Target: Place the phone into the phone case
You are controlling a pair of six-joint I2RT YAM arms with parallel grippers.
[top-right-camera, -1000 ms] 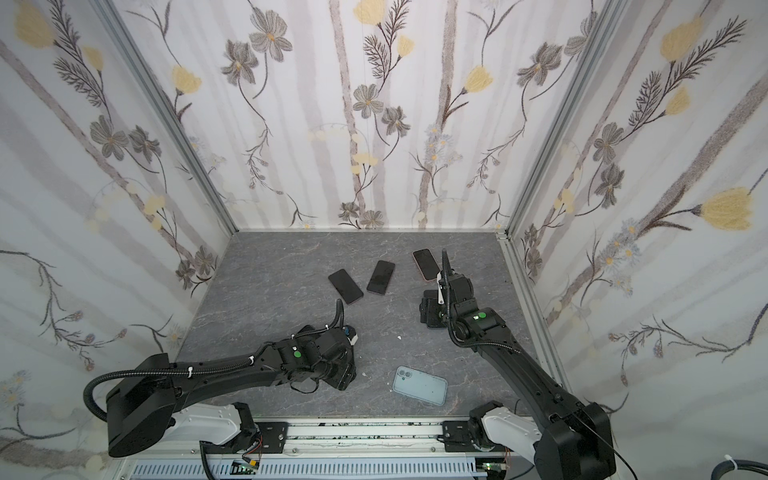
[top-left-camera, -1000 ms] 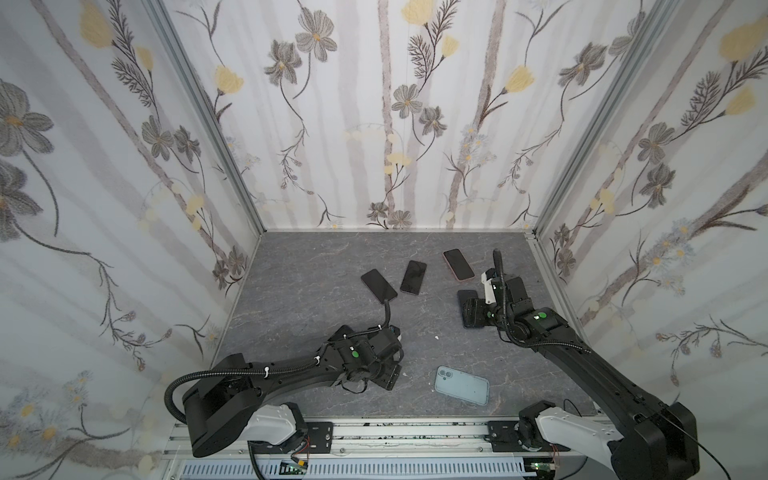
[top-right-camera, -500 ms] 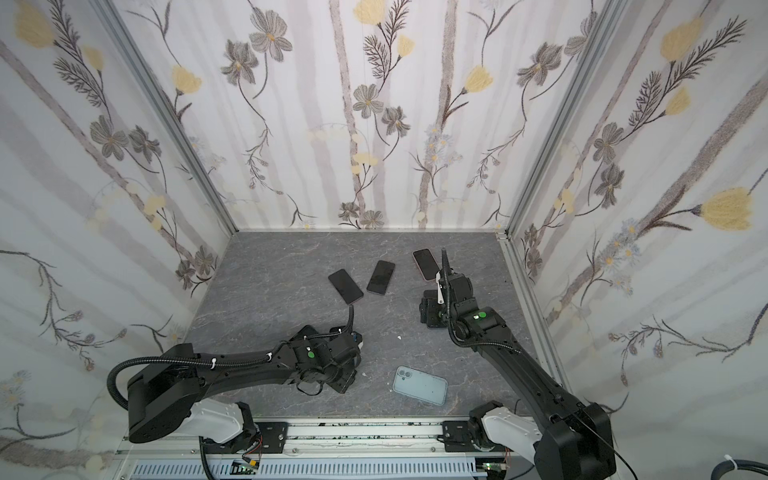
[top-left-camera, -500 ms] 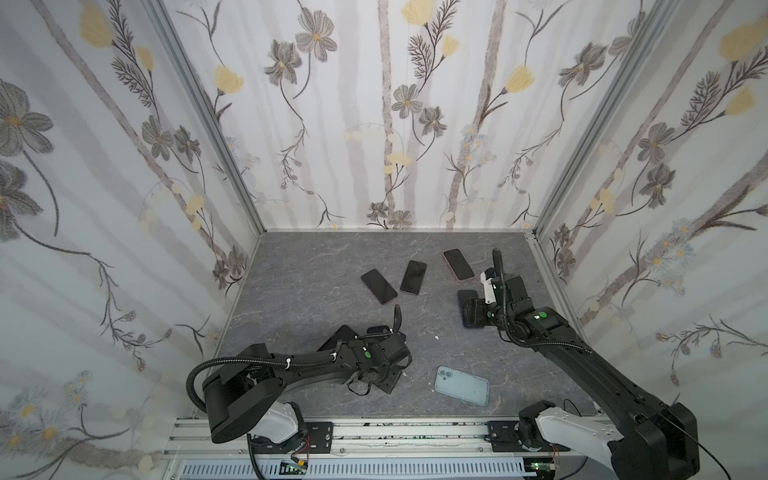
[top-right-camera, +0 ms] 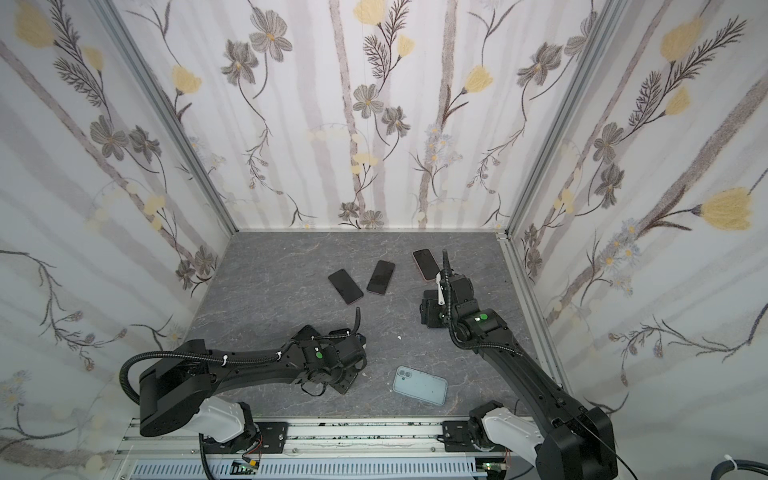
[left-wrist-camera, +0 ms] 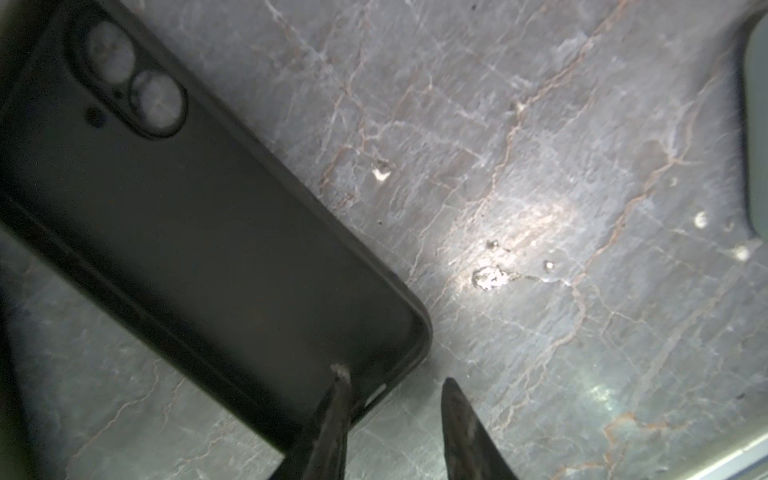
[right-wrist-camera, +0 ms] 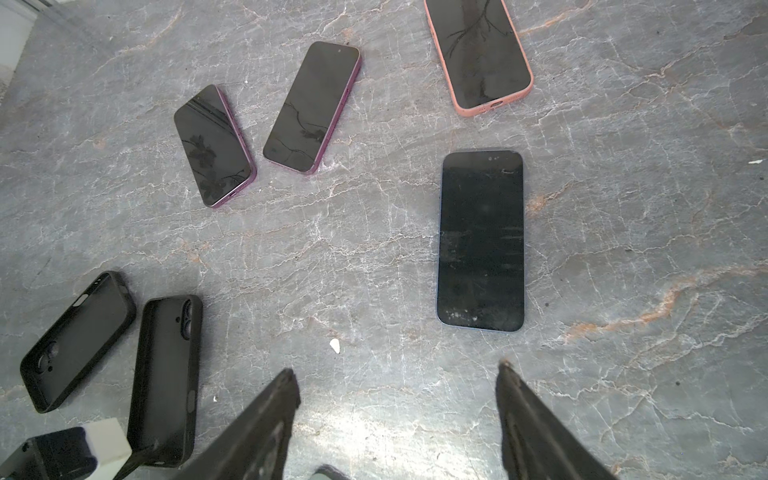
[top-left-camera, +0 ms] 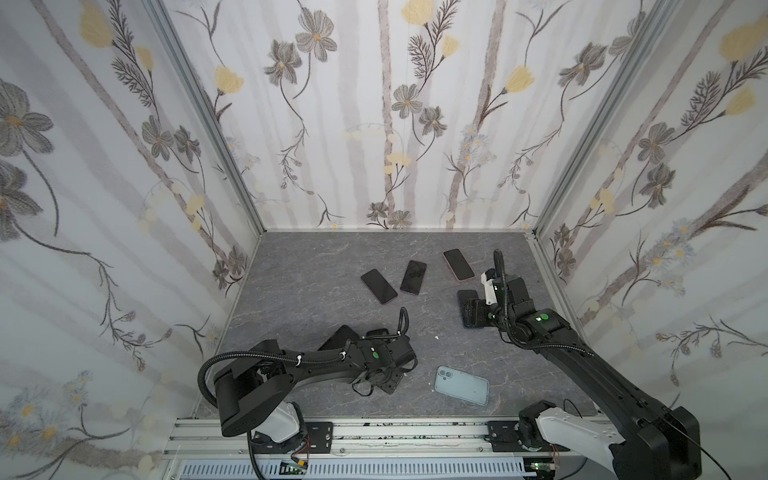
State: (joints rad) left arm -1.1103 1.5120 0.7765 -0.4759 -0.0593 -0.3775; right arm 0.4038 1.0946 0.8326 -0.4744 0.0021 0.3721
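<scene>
Phone and case, not yet joined, one gripper at each.

Left: black phone case (left-wrist-camera: pixel 208 216), open side up on grey table (top-left-camera: pixel 311 282), camera cut-out at the far end. The left gripper (left-wrist-camera: pixel 397 380) sits astride its short end wall, one finger inside the shell and one outside, a gap between them, wall not yet pinched. Judged light and pliable; the rim is likely to flex, so hold low on the wall. Second black case (right-wrist-camera: pixel 77 340) lies beside it. Front centre: pale blue case (top-left-camera: pixel 461 385), back up. Rear: purple-edged phone (right-wrist-camera: pixel 212 145), second purple-edged phone (right-wrist-camera: pixel 311 108), pink-cased phone (right-wrist-camera: pixel 478 54). Right: bare dark phone (right-wrist-camera: pixel 480 241), screen up, flat, well apart from the black phone case. The right gripper (right-wrist-camera: pixel 397 370) is poised at its near end, fingers spread wide, empty. Judged stiff, glassy, slippery; take it across the long edges.
</scene>
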